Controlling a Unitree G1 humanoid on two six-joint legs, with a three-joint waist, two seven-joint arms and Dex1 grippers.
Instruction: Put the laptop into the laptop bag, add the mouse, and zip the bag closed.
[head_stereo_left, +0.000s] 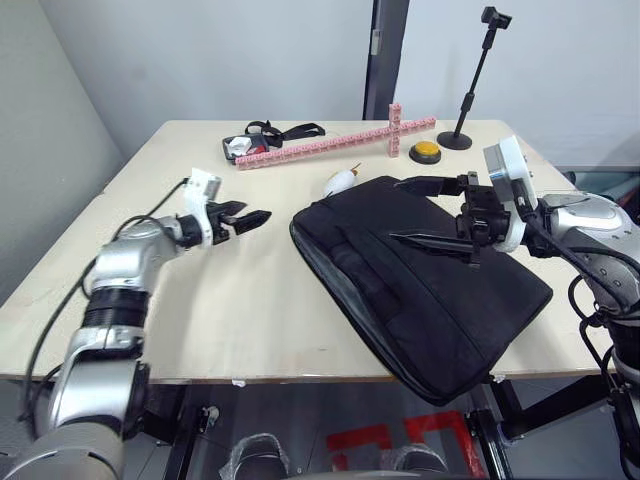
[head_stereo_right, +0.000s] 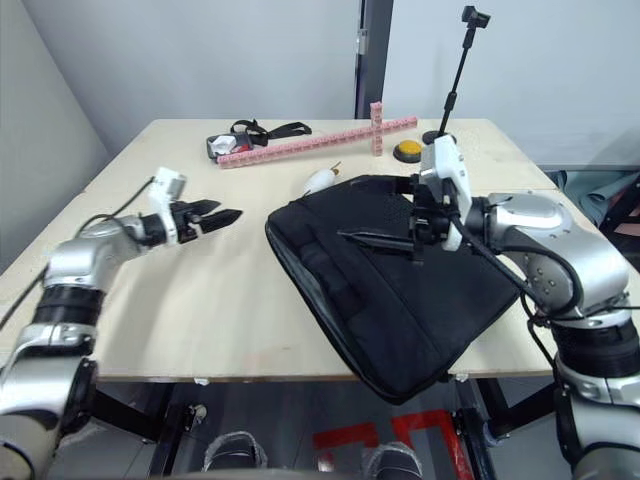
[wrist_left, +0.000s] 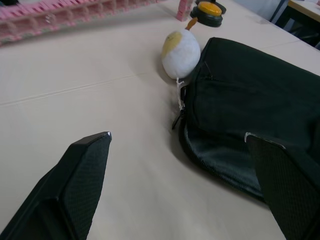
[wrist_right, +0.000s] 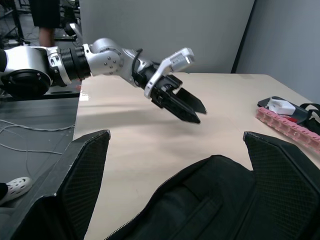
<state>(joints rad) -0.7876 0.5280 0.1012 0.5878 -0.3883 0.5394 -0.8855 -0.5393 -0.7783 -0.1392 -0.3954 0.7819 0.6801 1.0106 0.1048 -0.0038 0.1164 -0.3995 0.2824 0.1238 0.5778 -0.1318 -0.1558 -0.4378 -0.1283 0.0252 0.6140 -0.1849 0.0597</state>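
**Bag lies part-open, both grippers empty above the bench**

The laptop bag (head_stereo_left: 425, 285) lies flat on the bench (head_stereo_left: 240, 310), one corner overhanging the near edge, its zipper parted along the side facing the left gripper (head_stereo_left: 252, 218). That gripper hovers beside the bag, fingers apart, holding nothing. The right gripper (head_stereo_left: 430, 212) hangs over the bag's top, fingers spread wide, empty.

Risk: pulling the zipper could drag the overhanging bag off the bench. A white plush toy (head_stereo_left: 339, 181) touches the bag's far corner and could be mistaken for the mouse. A pink block strip (head_stereo_left: 330, 142), yellow button (head_stereo_left: 426, 151) and black stand (head_stereo_left: 470, 95) sit behind, well apart.
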